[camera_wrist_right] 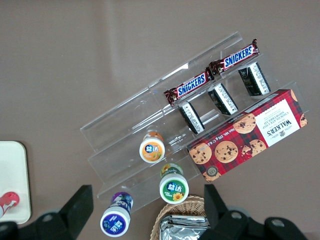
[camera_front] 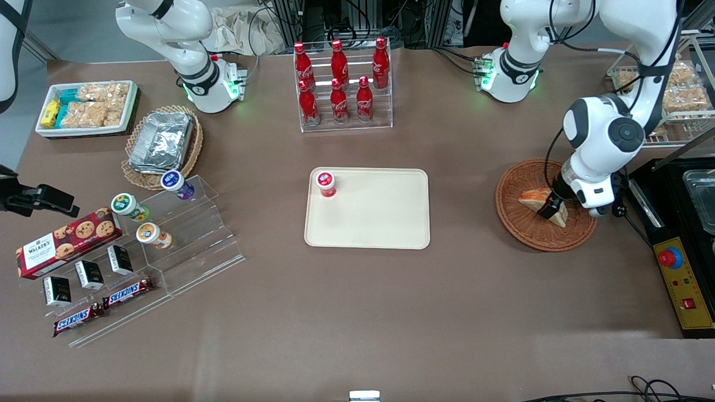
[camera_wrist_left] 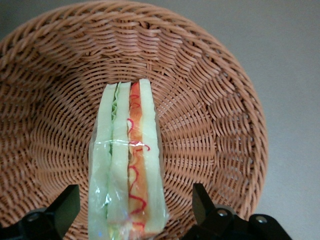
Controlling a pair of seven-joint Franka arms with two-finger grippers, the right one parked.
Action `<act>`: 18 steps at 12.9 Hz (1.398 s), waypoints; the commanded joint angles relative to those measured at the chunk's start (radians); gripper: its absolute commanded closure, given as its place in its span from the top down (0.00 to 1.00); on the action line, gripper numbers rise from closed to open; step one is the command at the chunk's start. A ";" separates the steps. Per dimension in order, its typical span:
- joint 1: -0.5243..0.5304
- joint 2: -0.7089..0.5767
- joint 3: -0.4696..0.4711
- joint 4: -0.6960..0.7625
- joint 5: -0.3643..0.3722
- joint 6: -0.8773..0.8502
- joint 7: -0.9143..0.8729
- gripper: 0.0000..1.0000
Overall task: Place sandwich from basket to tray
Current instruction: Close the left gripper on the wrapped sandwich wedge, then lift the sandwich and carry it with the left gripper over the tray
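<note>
Writing: "WALKERS" on red cookie box [camera_front: 66, 240]; "SNICKERS" on 2 bars [camera_front: 103, 305]; Coca-Cola script on 6 red bottles [camera_front: 339, 78] in clear rack.
Sandwich [camera_wrist_left: 129, 162]: in basket [camera_front: 516, 222], toward working arm's end of worktop [camera_front: 357, 312]; clear wrap, standing on edge, cut side w/ green + orange-red layers facing wrist cam.
Long axis: runs straight away from pincer, between its 2 fingers [camera_wrist_left: 62, 207].
Pincer [camera_front: 550, 210]: above basket, released – fingers spread either side of sandwich w/ gaps, not touching it.
Tray [camera_front: 391, 223]: mid-worktop, well apart from basket; 1 red-lidded cup [camera_front: 325, 183] in corner farther from front cam, rest bare.
Room: bare brown worktop between basket rim & tray edge; black control box [camera_front: 684, 279] just beside basket.
</note>
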 commanded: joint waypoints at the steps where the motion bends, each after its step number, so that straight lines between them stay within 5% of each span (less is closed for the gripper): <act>1: 0.004 0.020 0.000 -0.024 0.012 0.059 -0.020 0.48; 2: 0.005 0.020 0.004 -0.022 0.012 0.059 -0.018 0.00; 9: 0.005 -0.053 0.021 0.001 0.012 -0.008 0.000 0.00; 13: 0.005 -0.185 0.023 0.160 0.016 -0.392 0.179 0.00; 18: 0.002 -0.199 0.028 0.576 0.036 -0.943 0.374 0.00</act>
